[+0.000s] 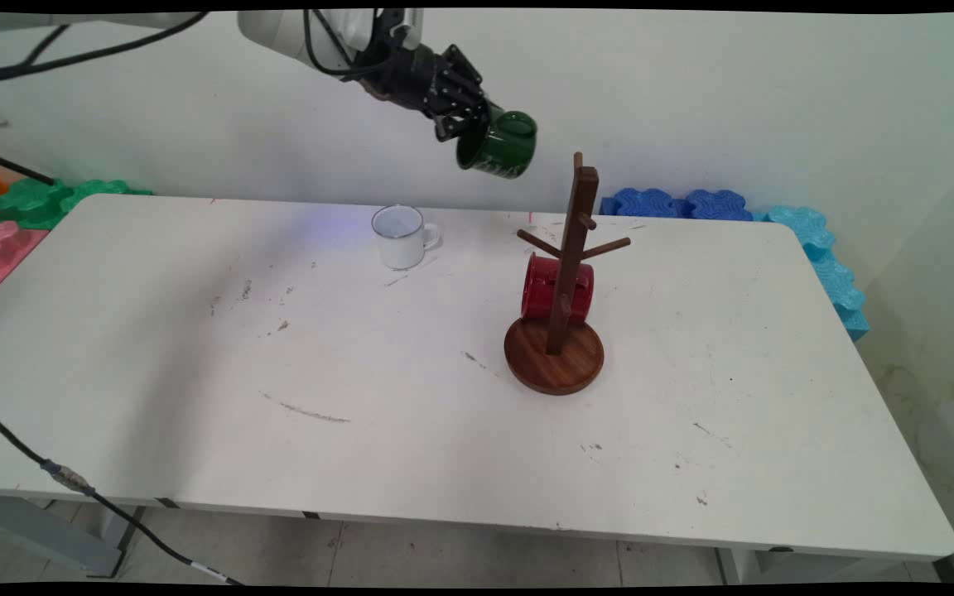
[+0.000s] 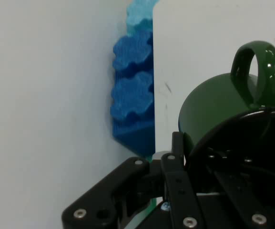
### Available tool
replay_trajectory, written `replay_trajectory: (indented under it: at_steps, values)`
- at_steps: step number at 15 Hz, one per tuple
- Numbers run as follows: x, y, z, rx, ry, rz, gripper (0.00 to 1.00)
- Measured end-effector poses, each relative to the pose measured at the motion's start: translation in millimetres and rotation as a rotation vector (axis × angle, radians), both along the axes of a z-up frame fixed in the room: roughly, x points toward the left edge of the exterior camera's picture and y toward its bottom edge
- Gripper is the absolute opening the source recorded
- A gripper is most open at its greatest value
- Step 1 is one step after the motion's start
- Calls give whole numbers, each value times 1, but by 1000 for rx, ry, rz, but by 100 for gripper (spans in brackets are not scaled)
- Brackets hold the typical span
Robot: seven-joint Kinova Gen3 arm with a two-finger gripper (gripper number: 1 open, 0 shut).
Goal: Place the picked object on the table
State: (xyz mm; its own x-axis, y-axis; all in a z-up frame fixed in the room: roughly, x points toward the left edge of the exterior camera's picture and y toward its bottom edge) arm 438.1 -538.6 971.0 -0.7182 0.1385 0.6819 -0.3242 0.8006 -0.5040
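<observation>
A: Gripper (image 1: 470, 126) high over table (image 1: 195, 348), toward far side, left of mug tree (image 1: 564, 273). Clamped on green mug (image 1: 500, 145) at rim: one finger inside the mouth, the other against the outer wall, as seen in hand view.

B: Mug attitude?

A: Tipped on its side, mouth (image 2: 251, 143) toward the hand, handle (image 2: 256, 71) pointing away from the wrist. Held in air, touching nothing else. Above and just left of the tree's top.

B: Handling estimate?

A: Glossy, hard, probably enamel or glazed ceramic; stiff, no give under the fingers. Surface likely slippery, so a rim pinch could let it swing or slide if jolted. Weight judged modest. Chipping possible on a hard knock against the wooden post. Rim grip leaves handle loop free and unobstructed; a good place to hold.

B: Rest of scene?

A: Red mug (image 1: 556, 288) low on the tree, on the far side of the post, near the round wooden base (image 1: 554, 358). Whether hung on a peg or resting on the base: cannot tell. Upper pegs (image 1: 605, 247) bare. White mug (image 1: 401, 236) upright on table, well left of the tree, handle to the right. Blue foam pieces (image 1: 676, 204) at far right table edge along wall; green, orange and pink ones (image 1: 46, 201) at far left.
</observation>
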Motion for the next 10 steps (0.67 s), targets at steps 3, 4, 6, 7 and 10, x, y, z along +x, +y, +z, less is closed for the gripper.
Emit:
replay_trajectory:
  at_steps: [3, 4, 6, 7, 10]
  values:
    - [9, 11, 5, 39, -19, 29, 0]
    - [12, 14, 6, 51, -24, 37, 0]
    - [18, 23, 7, 80, -38, 57, 0]
    - [21, 27, 7, 92, -45, 66, 0]
    - [30, 41, 6, 139, -69, 103, 0]
